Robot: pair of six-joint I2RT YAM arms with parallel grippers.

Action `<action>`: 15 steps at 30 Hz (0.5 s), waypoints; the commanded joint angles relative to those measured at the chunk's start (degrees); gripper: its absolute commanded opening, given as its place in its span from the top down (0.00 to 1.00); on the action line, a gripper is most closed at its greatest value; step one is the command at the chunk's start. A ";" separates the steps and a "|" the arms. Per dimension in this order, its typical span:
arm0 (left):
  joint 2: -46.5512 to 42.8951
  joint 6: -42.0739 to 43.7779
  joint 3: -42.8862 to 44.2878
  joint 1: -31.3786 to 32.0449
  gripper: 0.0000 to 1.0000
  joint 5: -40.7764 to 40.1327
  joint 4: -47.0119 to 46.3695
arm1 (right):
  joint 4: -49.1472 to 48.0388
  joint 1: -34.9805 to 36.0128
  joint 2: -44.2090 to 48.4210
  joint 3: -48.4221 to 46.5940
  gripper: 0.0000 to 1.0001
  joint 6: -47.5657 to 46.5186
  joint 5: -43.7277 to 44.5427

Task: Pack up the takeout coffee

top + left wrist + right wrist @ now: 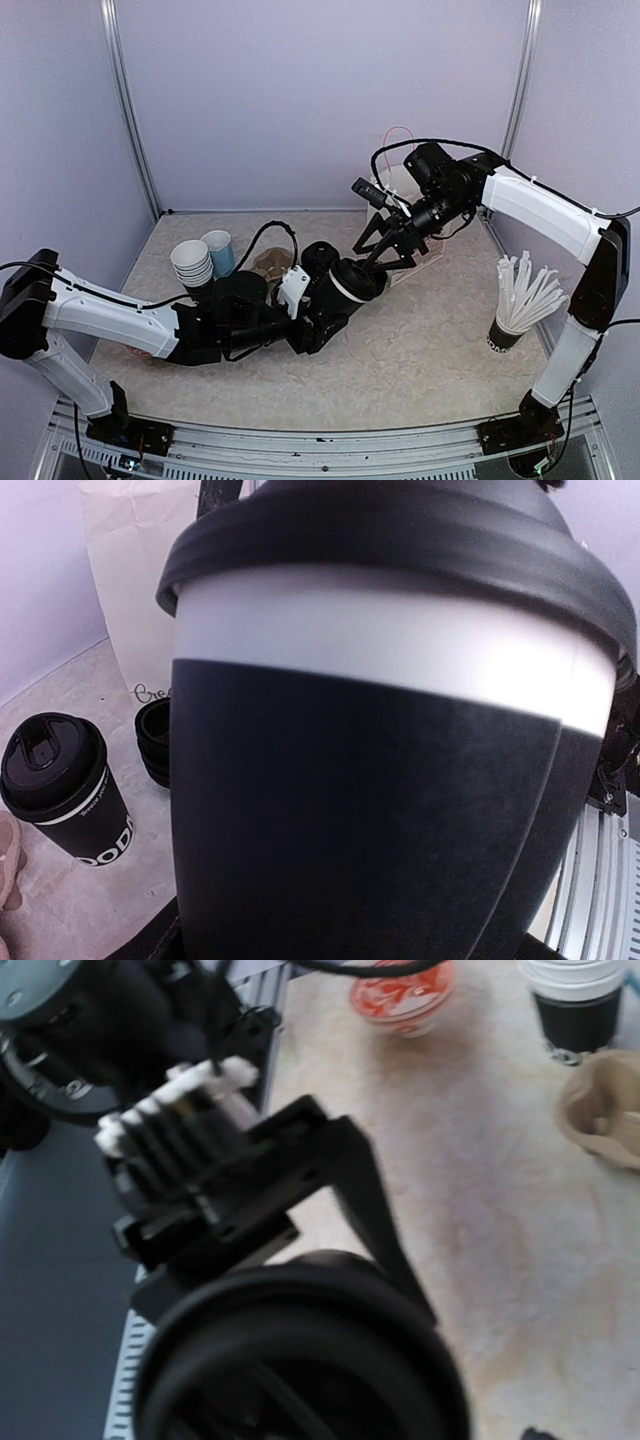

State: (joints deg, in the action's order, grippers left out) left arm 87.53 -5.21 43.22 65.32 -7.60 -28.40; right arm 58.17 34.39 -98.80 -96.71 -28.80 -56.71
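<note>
Across the table [420, 340], toward the back, stands the white paper bag [130, 590]. I cannot see into it, but both lidded black cups are outside it, so I judge the packing barely begun. The first cup [380, 780] is lifted off the table and tilted at the end of my left arm, near the middle and short of the bag. It fills the left wrist view. The second cup [68, 790] stands upright on the table to the left of the bag, with nothing gripping it. Both have yet to go in, by my reading. My left gripper [330, 298] is clamped around the body of the first cup, spread wide to take its girth. My right gripper [388, 245] hangs at that cup's lid end with its fingers well apart and nothing between them. I cannot tell from these views whether it touches the lid.
</note>
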 commanded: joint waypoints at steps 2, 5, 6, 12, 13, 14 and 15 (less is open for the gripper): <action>0.98 -1.12 1.59 -0.43 0.32 1.81 -3.47 | 2.76 2.85 -0.62 -1.28 0.14 -1.75 0.72; 0.83 -1.99 1.67 -0.90 0.32 2.41 -3.67 | 2.71 4.16 -0.34 -0.90 0.14 -2.14 2.51; 0.81 -2.33 1.63 -1.14 0.32 2.78 -3.67 | 2.78 4.45 -0.26 -0.81 0.14 -2.28 2.70; 0.74 -2.98 1.67 -1.76 0.32 3.46 -3.86 | 3.42 5.23 -0.41 -0.64 0.14 -3.00 3.18; 0.72 -3.06 1.69 -1.72 0.32 3.46 -3.99 | 3.16 5.39 -0.42 -0.41 0.14 -2.71 3.49; 0.72 -3.09 1.76 -1.75 0.32 3.57 -4.14 | 2.60 5.58 -0.34 -0.09 0.14 -2.30 3.98; 0.72 -3.10 1.81 -1.76 0.32 3.69 -4.24 | 1.92 5.75 -0.32 0.25 0.15 -1.70 4.71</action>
State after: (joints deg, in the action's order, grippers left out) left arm 88.05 -7.46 43.24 64.31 -4.05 -29.52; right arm 59.75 38.61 -98.85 -96.71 -31.03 -53.19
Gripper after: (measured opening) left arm 0.699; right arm 0.857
